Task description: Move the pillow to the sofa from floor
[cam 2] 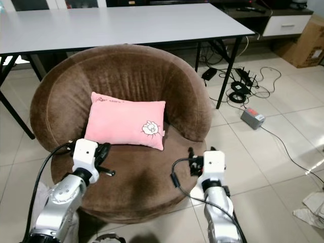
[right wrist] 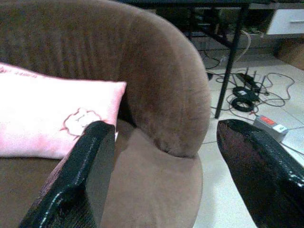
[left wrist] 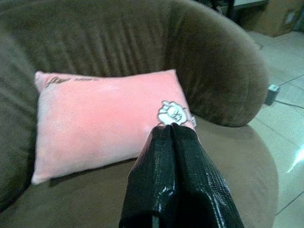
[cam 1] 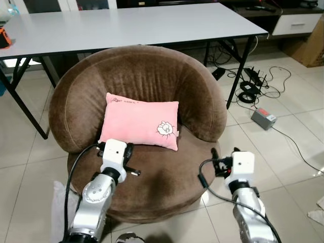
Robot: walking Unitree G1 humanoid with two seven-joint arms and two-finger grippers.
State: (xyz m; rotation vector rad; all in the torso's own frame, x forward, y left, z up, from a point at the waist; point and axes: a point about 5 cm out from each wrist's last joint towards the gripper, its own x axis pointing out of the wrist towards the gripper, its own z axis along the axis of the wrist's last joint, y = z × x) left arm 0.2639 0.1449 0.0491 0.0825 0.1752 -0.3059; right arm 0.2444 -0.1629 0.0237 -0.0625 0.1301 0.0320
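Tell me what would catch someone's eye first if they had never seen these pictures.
The pink pillow stands out, leaning against the backrest of the round brown sofa, on its seat. Next come the two silver arms low in the head views: the left gripper is shut just short of the pillow, and the right gripper is open by the sofa's right edge. A white table stands behind.

The small dark lettering on the pink pillow point(cam 1: 139, 120) is too small to read, and its lower left corner sits behind the left gripper point(cam 1: 127, 158). An orange object point(cam 1: 4, 38) on the white table point(cam 1: 126, 28) is cut off by the picture's edge. A grey box point(cam 1: 264, 118) on the floor carries a red label too small to read.
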